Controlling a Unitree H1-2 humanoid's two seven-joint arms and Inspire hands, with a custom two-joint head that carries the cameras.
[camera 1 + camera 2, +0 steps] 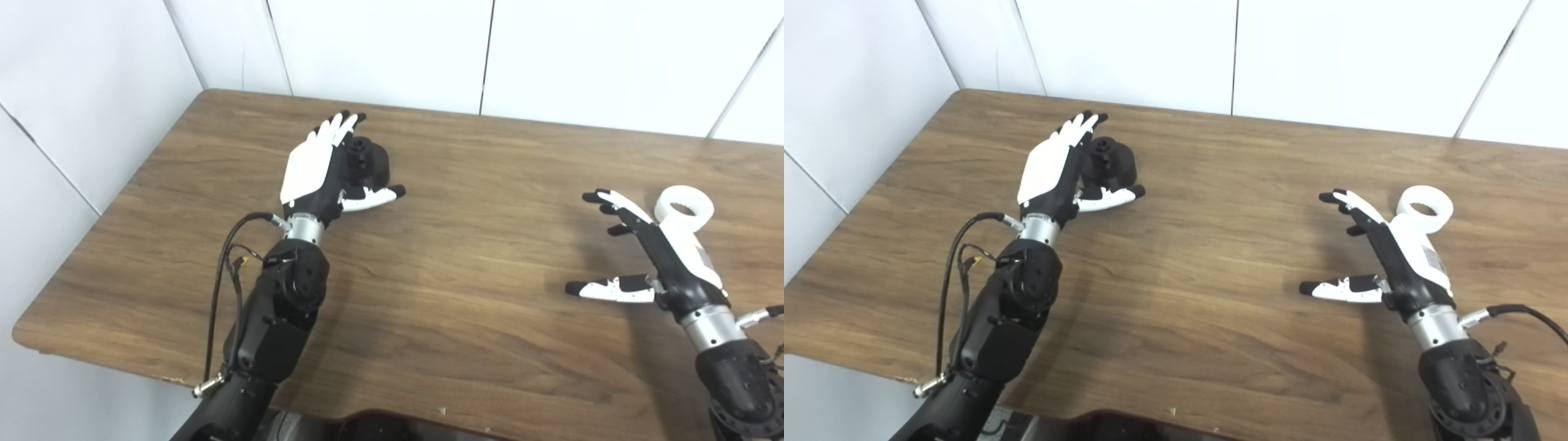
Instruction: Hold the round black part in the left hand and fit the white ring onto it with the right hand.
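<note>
On the brown wooden table (429, 294), the left hand (318, 168) cups the black part (367, 162) without gripping it, fingers straight, thumb beneath, apparently ready to close. Well right of that part, the right hand (1387, 257) is spread and empty, just beside the white ring (1426, 209), holding still. White panel walls (380, 49) stand behind.

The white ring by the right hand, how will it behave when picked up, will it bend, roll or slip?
The white ring looks thick-walled and moulded, so probably stiff and light. It lies flat on the table, so rolling seems unlikely unless tipped on edge. Its smooth surface might slip in the open right hand.
</note>
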